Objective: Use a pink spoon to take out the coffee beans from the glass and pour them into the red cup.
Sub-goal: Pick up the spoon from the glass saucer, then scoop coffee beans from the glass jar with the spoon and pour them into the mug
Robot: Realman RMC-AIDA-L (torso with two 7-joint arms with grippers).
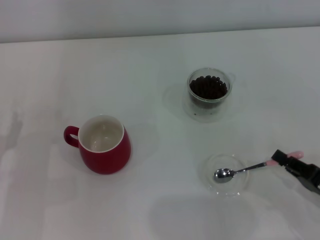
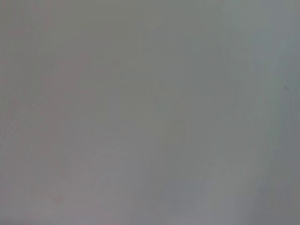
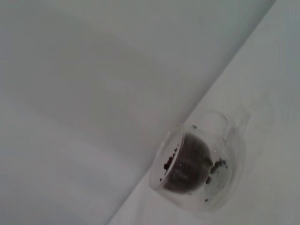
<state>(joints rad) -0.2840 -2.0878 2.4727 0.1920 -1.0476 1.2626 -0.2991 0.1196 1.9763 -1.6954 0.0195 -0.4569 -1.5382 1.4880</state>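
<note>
Presently the pink spoon (image 1: 250, 167), bowl resting in a clear dish (image 1: 239, 186) on the bench (image 1: 150, 210), is clenched at its handle by the right gripper (image 1: 291, 161) jaws; it should be lifted level toward the glass (image 1: 209, 95).

You are looking at a white table (image 1: 150, 210) filling the head view; a flat clear glass dish (image 1: 239, 184) is sitting on it at about 5 o'clock, upright. A pale wall (image 1: 150, 15) is running along 12 o'clock.
</note>
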